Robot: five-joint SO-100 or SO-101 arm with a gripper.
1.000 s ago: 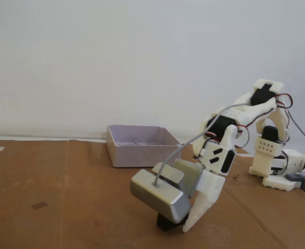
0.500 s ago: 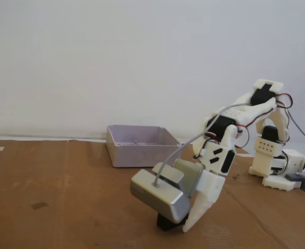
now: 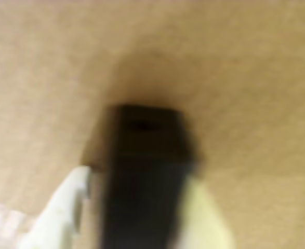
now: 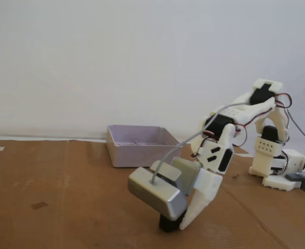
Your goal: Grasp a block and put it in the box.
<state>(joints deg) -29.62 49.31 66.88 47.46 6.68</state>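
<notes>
- Block [image 3: 144, 171]: black, blurred in the wrist view, standing between the two pale fingers [image 3: 64, 207] with its lower part cut off by the frame; in the fixed view only a small dark base [image 4: 168, 224] shows under the camera housing, on the cardboard near the front edge.
- Claw [image 4: 181, 224]: fingers close against both sides of the block, narrow gap; actual contact is hard to confirm through the blur.
- Camera housing [image 4: 157, 193]: silver-grey, with cable, hiding most of the block in the fixed view.
- Box [image 4: 142, 153]: pale lavender, on the cardboard towards the back edge, well apart from the block; nothing visible inside.
- Cardboard sheet [image 4: 64, 197]: brown, covering the desk.
- Arm base [image 4: 277, 166]: white, at the right edge.
</notes>
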